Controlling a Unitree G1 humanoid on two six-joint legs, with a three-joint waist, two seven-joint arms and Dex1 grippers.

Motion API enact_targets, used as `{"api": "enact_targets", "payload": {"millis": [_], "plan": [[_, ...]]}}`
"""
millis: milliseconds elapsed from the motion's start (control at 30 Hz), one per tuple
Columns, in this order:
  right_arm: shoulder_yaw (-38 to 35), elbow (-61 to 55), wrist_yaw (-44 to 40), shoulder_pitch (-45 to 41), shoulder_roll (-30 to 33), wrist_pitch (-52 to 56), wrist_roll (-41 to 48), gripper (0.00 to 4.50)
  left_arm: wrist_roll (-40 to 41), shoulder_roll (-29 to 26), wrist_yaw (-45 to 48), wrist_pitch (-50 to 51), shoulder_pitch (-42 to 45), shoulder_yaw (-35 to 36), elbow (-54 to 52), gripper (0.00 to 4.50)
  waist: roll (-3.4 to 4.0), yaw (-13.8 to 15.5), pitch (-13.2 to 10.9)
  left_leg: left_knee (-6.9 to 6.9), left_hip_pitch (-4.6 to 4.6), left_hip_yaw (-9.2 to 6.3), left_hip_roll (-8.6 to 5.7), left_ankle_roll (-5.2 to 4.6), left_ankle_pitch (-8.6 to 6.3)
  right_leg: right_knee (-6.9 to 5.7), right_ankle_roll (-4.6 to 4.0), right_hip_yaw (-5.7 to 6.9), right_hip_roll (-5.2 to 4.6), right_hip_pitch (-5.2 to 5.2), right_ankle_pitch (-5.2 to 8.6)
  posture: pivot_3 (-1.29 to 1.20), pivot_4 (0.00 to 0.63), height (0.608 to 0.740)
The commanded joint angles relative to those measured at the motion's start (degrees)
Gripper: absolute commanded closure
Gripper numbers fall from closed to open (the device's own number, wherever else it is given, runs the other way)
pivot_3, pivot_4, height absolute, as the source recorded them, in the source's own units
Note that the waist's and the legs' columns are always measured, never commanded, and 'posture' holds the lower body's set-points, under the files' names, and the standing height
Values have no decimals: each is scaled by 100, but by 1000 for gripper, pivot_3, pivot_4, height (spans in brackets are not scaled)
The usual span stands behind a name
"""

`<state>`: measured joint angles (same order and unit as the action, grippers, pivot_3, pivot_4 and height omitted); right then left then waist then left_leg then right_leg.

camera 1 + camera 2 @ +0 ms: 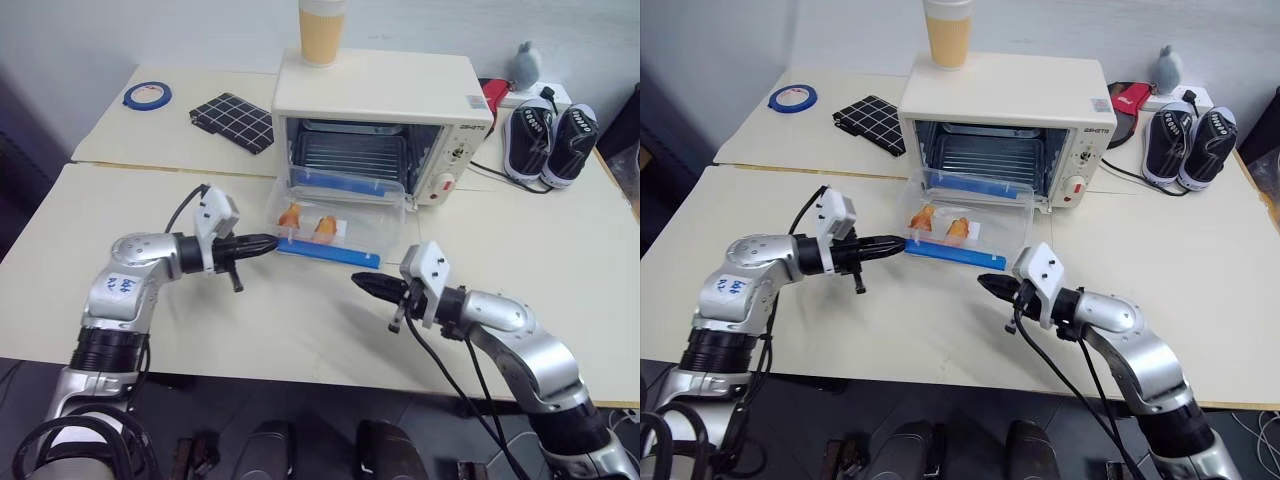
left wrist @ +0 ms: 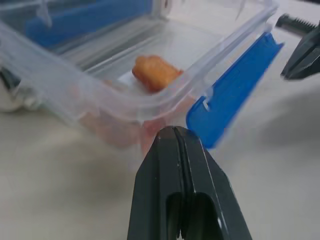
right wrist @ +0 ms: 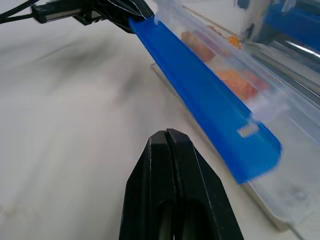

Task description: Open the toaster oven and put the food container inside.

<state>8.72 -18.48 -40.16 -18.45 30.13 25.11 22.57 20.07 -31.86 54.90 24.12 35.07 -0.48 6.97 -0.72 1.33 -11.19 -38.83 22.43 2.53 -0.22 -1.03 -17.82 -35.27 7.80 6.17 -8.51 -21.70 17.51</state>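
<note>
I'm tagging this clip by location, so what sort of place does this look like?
Probably a makeshift lab or office test bench, not a real kitchen: the toaster oven stands on plain pushed-together tables alongside a pair of sneakers and a roll of blue tape.

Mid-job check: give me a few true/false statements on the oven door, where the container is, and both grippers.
1. The toaster oven door is closed. False: it is open and the wire rack shows.
2. The food container sits in front of the oven's opening. True.
3. The left gripper is shut, its tip at the container's corner. True.
4. The right gripper clamps the blue clip strip. False: it is shut on nothing, short of the strip.
5. A cup stands on the oven. True.
</note>
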Motion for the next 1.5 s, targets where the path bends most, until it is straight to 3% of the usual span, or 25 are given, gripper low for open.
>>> {"api": "enact_targets", "payload": {"millis": [33,333,667,1000,1200,1333,1500], "plan": [[-70,167,-28,-229,-9,-147,-182,4484,-97,103,-92,-188,153,-27,132,4500,0,-19,0,-1,-1,2,-2,0,0,0,0,1,2,0,0,0,150,740],[-391,2279,-256,-1349,5,-1402,-792,4484,-596,975,-1022,-822,901,-30,1304,4500,-1,-1,0,-15,0,7,-1,-3,-3,-8,0,0,0,2,0,0,150,740],[-418,4951,-485,-2867,-306,-2879,-1378,4484,-724,1507,-1602,-1278,1429,144,2120,4500,0,-41,-1,-21,4,27,2,-2,-2,-9,1,8,-3,1,-1,0,150,740],[-552,7375,112,-4187,-659,-4314,-1861,4484,-1043,1816,-2857,-2146,2172,484,3518,4500,0,-162,-1,-17,11,24,8,-2,-2,-4,3,22,-6,1,-1,0,150,740],[-646,7693,71,-4288,-744,-4581,-1929,4484,-979,1828,-3254,-2503,2328,742,3971,4500,0,-236,-1,-11,9,10,11,1,-1,-5,3,31,-5,-1,-1,0,150,740],[-787,6980,-739,-3859,-565,-4213,-1533,4484,-673,1543,-2224,-1927,1669,604,2849,4500,1,-291,-1,-7,10,15,11,1,-1,-4,3,34,-6,-1,-1,0,150,740],[-1084,5195,-1500,-2893,13,-3038,-891,4484,-326,795,-1520,-980,561,646,1059,4500,14,-291,-9,2,10,-8,18,1,-1,-6,3,30,-7,-6,-1,0,150,740]]}}
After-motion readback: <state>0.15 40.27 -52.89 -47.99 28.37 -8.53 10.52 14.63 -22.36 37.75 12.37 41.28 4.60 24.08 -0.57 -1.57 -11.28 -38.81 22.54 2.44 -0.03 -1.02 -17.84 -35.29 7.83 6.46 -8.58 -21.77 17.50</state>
